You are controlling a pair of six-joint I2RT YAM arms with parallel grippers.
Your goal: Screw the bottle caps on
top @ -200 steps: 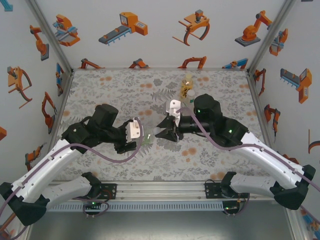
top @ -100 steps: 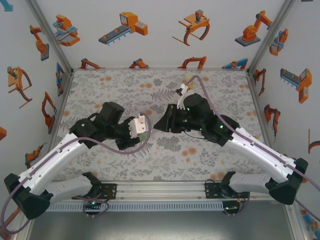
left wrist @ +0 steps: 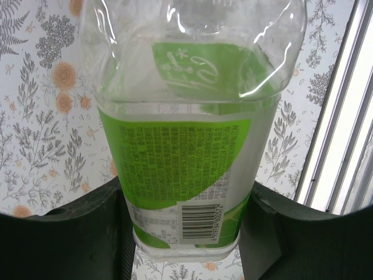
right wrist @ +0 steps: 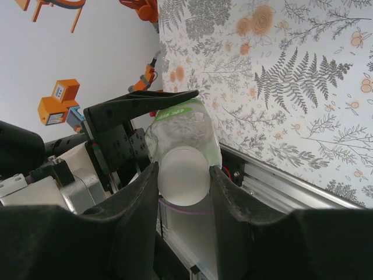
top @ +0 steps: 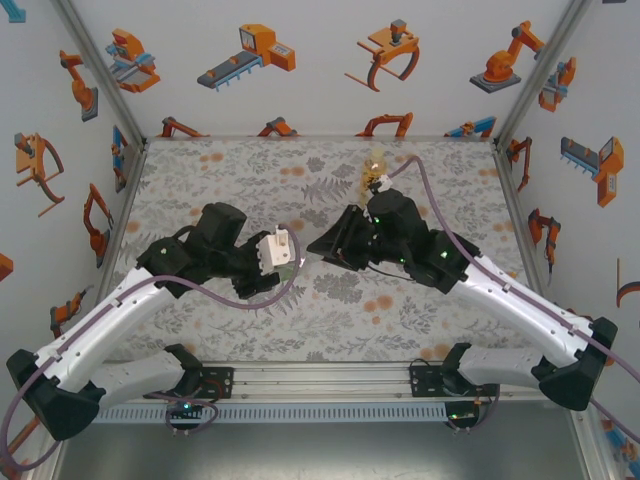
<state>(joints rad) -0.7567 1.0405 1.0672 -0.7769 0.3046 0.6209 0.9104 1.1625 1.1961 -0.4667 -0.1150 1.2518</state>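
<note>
Within the last second both arms have changed their pose. In the top view the right arm has swung down and toward the middle of the table, and the right gripper [top: 318, 246] now points at the left gripper [top: 290, 258], with almost no gap between the two. A second ago it stood higher and a little further from its partner. The left arm has shifted only slightly, and it presents the green-labelled bottle [top: 297, 262] sideways, above the table.

In the left wrist view the fingers [left wrist: 87, 233] are clenched on the lower part of this bottle [left wrist: 186, 169], one finger on each side of the label. In the right wrist view the right gripper [right wrist: 183, 184] is grasping a white cap [right wrist: 183, 175] by its edge, and the cap sits directly in front of the bottle's top end [right wrist: 180, 125]. It looks lined up with the neck. We cannot tell whether it already touches the thread, because the cap itself hides the mouth.

For the task, we judge that the approach is finished and the turning step is already under way. The cap must stay square to the neck, otherwise it can go on crooked. An amber-yellow bottle [top: 376, 160] stands at the far side of the table, just beyond the right arm.
</note>
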